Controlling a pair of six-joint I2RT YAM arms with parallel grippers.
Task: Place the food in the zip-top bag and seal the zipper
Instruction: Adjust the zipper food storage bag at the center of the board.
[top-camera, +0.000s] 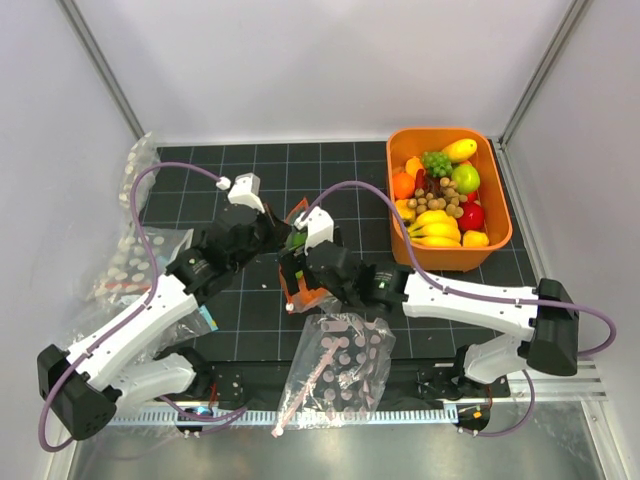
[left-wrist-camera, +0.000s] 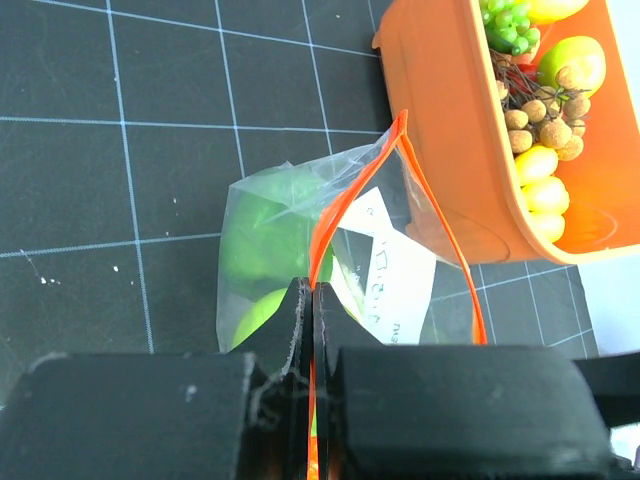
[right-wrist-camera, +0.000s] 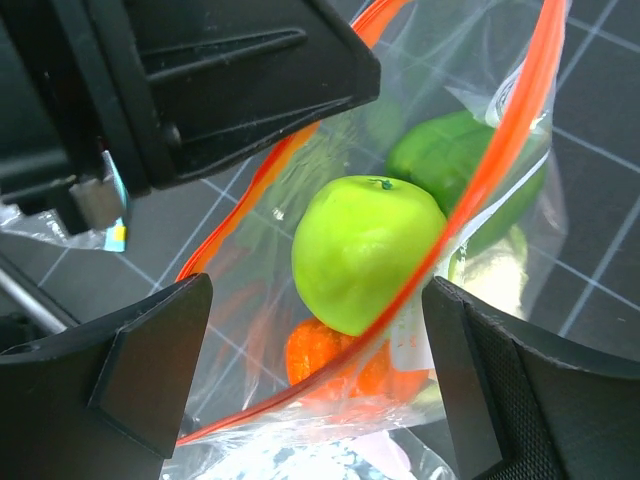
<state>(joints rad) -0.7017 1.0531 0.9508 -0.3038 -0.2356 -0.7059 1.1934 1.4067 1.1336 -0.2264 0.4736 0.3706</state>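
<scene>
Seen from overhead, the zip-top bag (left-wrist-camera: 250, 215) is at the centre of the frame over the black gridded table (top-camera: 250, 310), just left of an orange bin (top-camera: 450, 260) heaped with toy produce. The left end effector (left-wrist-camera: 313, 300) is clamped tight on the orange-red zipper (left-wrist-camera: 345, 195), pinching the strip at the bottom centre of its wrist view. The rest of the mouth gapes in a loop toward the bin. The right end effector (right-wrist-camera: 315, 290) has its fingers spread wide on either side of the open mouth, gripping nothing. Inside the bag sit a light green round fruit (right-wrist-camera: 365, 250), an orange piece (right-wrist-camera: 320, 365) below it in the frame and a darker green piece (right-wrist-camera: 450, 165) at upper right. A pink-dotted bag (top-camera: 345, 365) lies near the bottom edge of the overhead view.
</scene>
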